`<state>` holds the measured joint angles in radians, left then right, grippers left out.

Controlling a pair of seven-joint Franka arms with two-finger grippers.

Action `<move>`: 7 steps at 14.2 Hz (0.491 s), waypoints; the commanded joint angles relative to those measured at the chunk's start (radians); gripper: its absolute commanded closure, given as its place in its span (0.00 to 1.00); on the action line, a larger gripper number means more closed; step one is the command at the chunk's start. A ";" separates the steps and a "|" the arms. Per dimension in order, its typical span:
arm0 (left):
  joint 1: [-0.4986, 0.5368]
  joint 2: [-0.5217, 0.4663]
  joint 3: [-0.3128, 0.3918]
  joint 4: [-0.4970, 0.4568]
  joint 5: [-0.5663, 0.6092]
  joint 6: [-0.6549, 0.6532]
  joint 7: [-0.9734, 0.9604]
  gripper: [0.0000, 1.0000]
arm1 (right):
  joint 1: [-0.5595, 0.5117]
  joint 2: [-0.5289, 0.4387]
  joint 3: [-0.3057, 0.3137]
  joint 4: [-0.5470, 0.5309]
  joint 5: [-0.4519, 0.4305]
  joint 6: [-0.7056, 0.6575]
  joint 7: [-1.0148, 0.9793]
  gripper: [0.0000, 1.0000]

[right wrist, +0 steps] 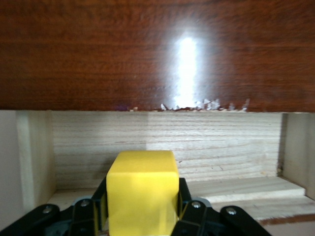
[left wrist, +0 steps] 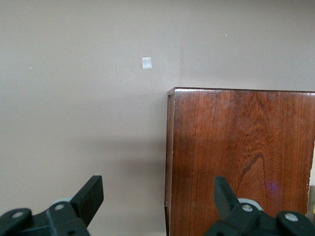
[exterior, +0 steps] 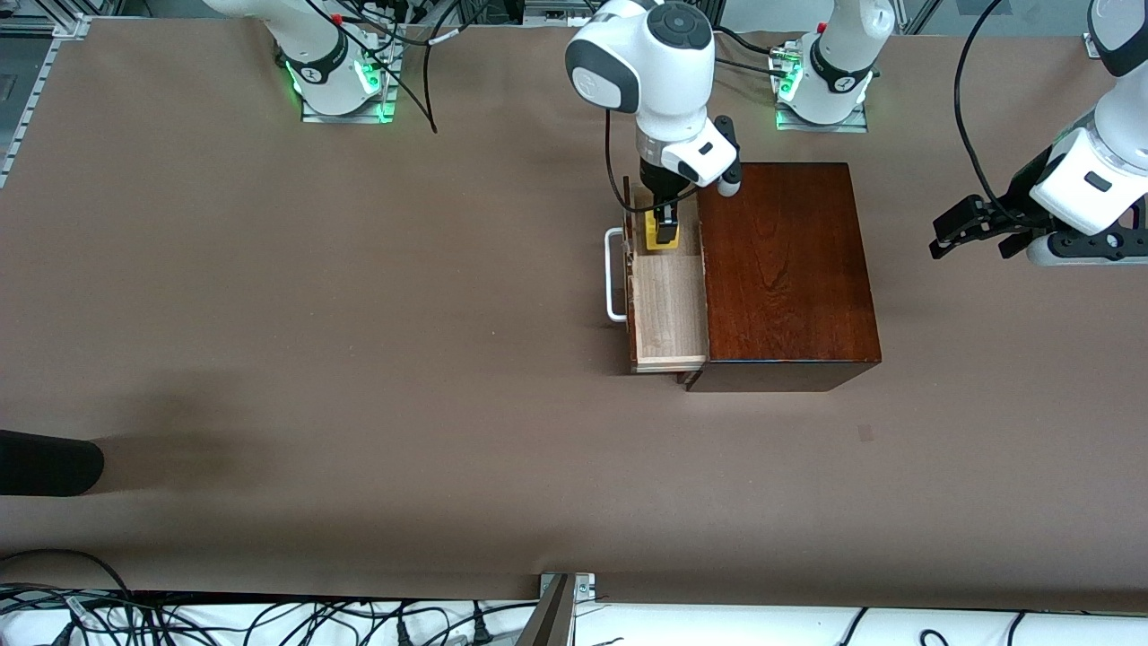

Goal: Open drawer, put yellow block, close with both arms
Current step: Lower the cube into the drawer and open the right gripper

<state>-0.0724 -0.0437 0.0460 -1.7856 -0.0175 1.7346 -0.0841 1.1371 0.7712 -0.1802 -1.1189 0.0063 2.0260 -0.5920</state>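
Note:
The drawer (exterior: pixel 668 309) is pulled out of the mahogany box (exterior: pixel 785 269) toward the right arm's end of the table, its white handle (exterior: pixel 615 274) outermost. My right gripper (exterior: pixel 665 235) is shut on the yellow block (exterior: pixel 652 235) and holds it over the end of the pale tray that lies farthest from the front camera. In the right wrist view the block (right wrist: pixel 142 191) sits between the fingers (right wrist: pixel 189 206), with the tray's floor (right wrist: pixel 221 142) and the box top (right wrist: pixel 98 54) beneath. My left gripper (exterior: pixel 973 244) is open and empty, waiting in the air past the box at the left arm's end; its view shows the box (left wrist: pixel 236 157).
A dark rounded object (exterior: pixel 45 462) reaches in at the right arm's end of the table, near the front camera. A small grey mark (exterior: pixel 865 433) lies on the brown table nearer to the front camera than the box. Cables run along the front edge.

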 commanded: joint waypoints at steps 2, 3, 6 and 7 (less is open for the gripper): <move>0.006 0.015 -0.005 0.032 -0.019 -0.023 0.026 0.00 | -0.022 0.045 0.002 0.033 -0.012 0.006 -0.054 1.00; 0.006 0.015 -0.005 0.032 -0.019 -0.023 0.026 0.00 | -0.022 0.054 0.002 0.033 -0.012 0.017 -0.055 1.00; 0.005 0.015 -0.005 0.032 -0.021 -0.023 0.026 0.00 | -0.031 0.094 0.001 0.034 -0.012 0.059 -0.063 1.00; 0.006 0.015 -0.005 0.032 -0.022 -0.023 0.026 0.00 | -0.045 0.097 0.002 0.034 -0.012 0.071 -0.069 1.00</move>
<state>-0.0724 -0.0436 0.0460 -1.7854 -0.0175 1.7343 -0.0841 1.1141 0.8435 -0.1826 -1.1177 0.0060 2.0887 -0.6360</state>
